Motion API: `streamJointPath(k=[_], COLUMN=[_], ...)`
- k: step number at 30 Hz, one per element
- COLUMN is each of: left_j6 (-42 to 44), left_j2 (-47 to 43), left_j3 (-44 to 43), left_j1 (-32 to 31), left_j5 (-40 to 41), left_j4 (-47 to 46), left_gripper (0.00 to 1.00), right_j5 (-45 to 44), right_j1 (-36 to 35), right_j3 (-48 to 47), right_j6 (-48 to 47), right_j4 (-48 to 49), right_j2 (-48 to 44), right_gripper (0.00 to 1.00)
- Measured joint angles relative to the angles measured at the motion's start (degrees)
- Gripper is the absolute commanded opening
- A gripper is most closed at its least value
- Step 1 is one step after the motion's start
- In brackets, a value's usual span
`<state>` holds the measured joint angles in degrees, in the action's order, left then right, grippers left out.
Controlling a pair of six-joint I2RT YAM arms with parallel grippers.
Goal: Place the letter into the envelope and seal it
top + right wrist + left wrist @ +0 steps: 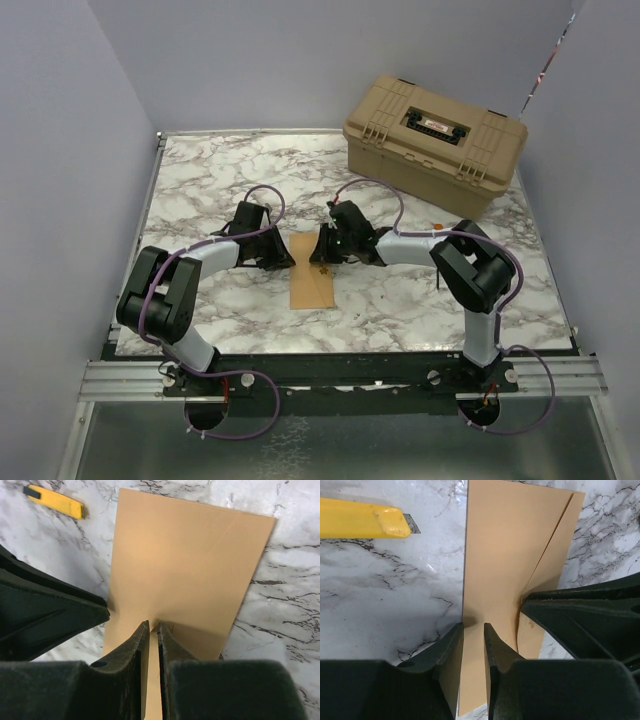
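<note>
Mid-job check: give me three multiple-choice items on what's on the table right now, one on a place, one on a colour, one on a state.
1. Where does the tan case stand?
A) at the far right corner of the table
B) at the near left corner
C) between the two arms

2. What colour is the handle of the utility knife?
A) red
B) yellow
C) black

3. How is the case's lid?
A) shut
B) propped open
C) taken off

Answers:
1 A: the top view shows it against the far right corner.
2 B: both wrist views show a yellow handle.
3 A: the lid sits flush on the case, with its handle lying flat on top.
</note>
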<state>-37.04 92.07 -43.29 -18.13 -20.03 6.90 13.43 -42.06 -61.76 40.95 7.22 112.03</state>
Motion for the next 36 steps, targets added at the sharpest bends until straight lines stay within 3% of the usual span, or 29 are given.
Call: streamJointPath(k=[12,19,26,36], left_j6=[-0.02,0.46,-2.73,-6.88], left_j2=[-0.35,-0.76,-4.61,5.86], left_j3=[0.22,-0.15,1.97,1.09], left_j1=[0.0,0.0,-0.11,-0.11], left_j5=[0.09,-2.05,-4.17,-3.04], left_j4=[-0.13,0.24,-11.47,-17.62], left_gripper=[0.25,0.23,0.13,0.0], right_j5=[-20.72,-22.95,-22.99,-22.56], right_j1=[-8.33,-9.03,-9.03,-8.98], right_j3=[-3.96,-3.5,-3.52,-0.17], right_j6=[-10.34,-12.52,-13.46,-20.72], right_j4=[-7.32,-6.84,-6.8,-4.31], right_j2=[-0.7,-1.22,-1.25,-3.43], right_gripper=[0.16,0.16,0.16,0.25])
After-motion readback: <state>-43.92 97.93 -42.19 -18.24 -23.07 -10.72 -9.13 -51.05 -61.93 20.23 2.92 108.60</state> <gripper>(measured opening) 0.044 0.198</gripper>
